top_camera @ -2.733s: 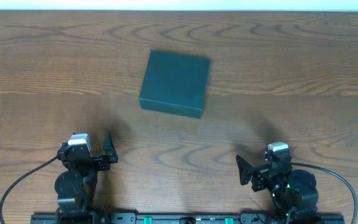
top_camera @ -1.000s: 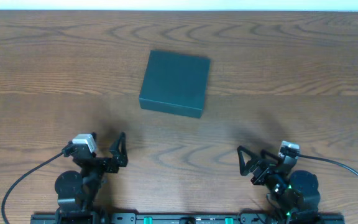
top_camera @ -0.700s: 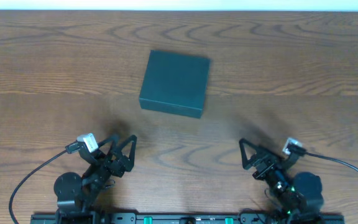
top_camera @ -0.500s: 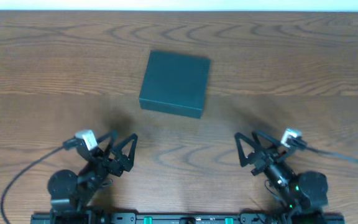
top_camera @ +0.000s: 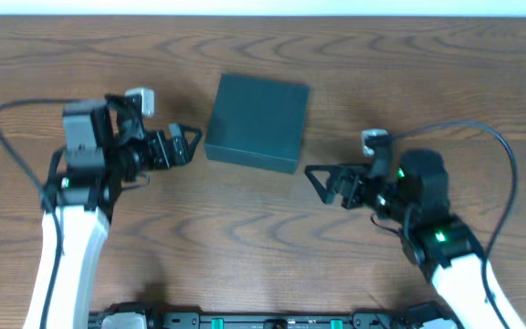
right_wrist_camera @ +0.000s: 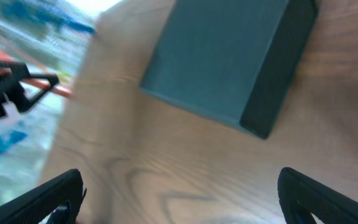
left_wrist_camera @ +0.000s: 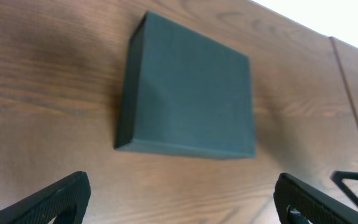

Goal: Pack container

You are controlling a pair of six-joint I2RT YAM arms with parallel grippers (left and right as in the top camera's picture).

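Note:
The container [top_camera: 257, 122] is a flat dark teal-green box with its plain lid on, lying on the wooden table. It also shows in the left wrist view [left_wrist_camera: 188, 106] and in the right wrist view [right_wrist_camera: 225, 59]. My left gripper [top_camera: 186, 144] is open and empty, just left of the box's left side, not touching it. My right gripper [top_camera: 322, 183] is open and empty, to the right of and below the box's near right corner. In both wrist views the fingertips stand wide apart at the bottom corners, with bare table between them.
The wooden table [top_camera: 427, 82] stretches on all sides of the box. Black cables loop from both arms over the table near the left edge [top_camera: 7, 114] and the right [top_camera: 500, 164]. The table's far edge runs along the top.
Both arms have swung forward from the table's near edge to either side of the box. Both grippers have opened wide. The box has not moved.

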